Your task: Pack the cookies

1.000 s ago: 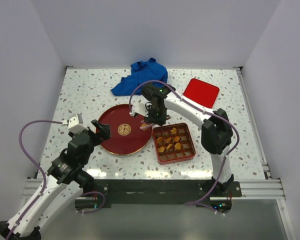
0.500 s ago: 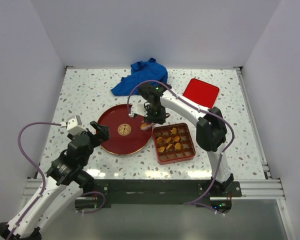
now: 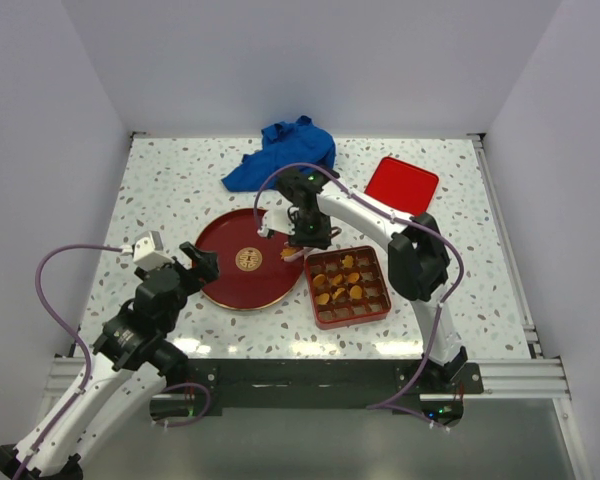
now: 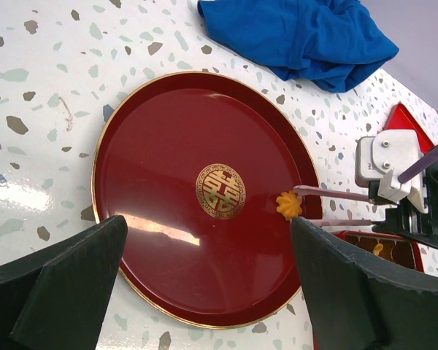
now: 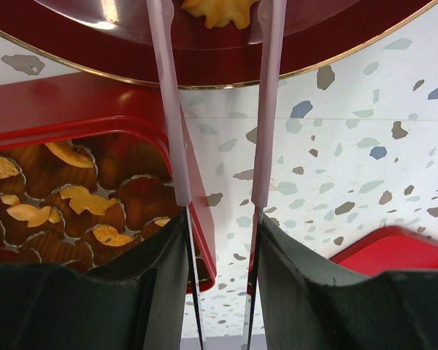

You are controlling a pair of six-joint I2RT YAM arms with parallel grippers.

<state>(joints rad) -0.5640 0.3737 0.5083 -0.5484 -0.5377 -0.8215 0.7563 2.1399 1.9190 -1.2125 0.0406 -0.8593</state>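
Observation:
One flower-shaped cookie [image 4: 289, 205] lies on the right part of the dark red plate [image 4: 168, 160]. It also shows in the top view as the cookie [image 3: 291, 252], and at the top edge of the right wrist view as the cookie [image 5: 219, 9]. My right gripper [image 5: 220, 233] is shut on pink tweezers [image 5: 168, 109]. The two tines straddle that cookie, and I cannot tell whether they pinch it. Several more cookies [image 3: 342, 280] sit in the cells of the red box [image 3: 350, 320]. My left gripper [image 4: 208, 292] hangs open over the plate's left edge, holding nothing.
A crumpled blue cloth [image 3: 280, 152] lies at the back of the table. The red lid [image 3: 403, 184] rests at the back right. The box stands right beside the plate's right rim. The right arm [image 3: 380, 215] reaches over the box.
The right wrist has shifted slightly to the left, with the tweezer tips still at the cookie on the plate. The left arm has barely moved.

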